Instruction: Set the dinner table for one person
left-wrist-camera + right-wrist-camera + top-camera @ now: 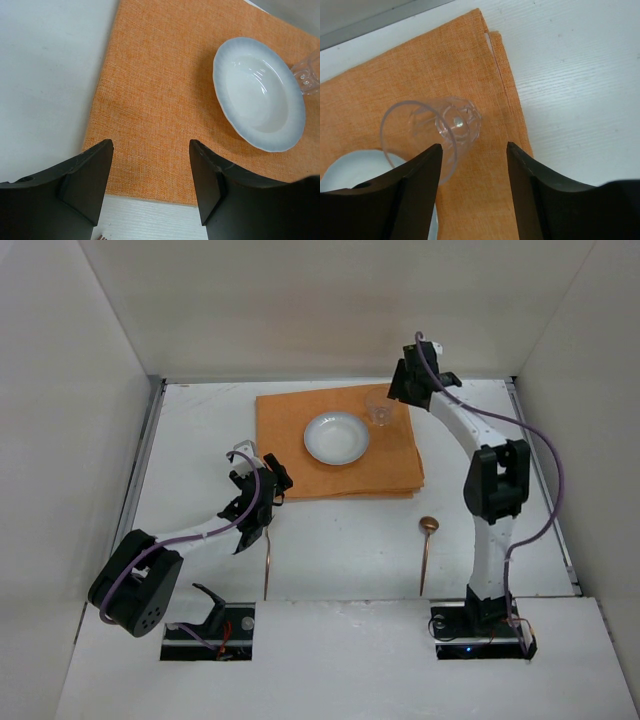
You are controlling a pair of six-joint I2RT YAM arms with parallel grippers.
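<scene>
Left gripper (150, 145), right gripper (474, 147) spread apart, empty; dinner table (340, 550) lies below both.

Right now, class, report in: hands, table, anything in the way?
Left hand open, empty. Right hand open. Plate, glass on cloth; spoon on table. Glass close by right hand.

White plate (336, 437) and clear glass (379, 412) sit on orange cloth (290, 452).
</scene>
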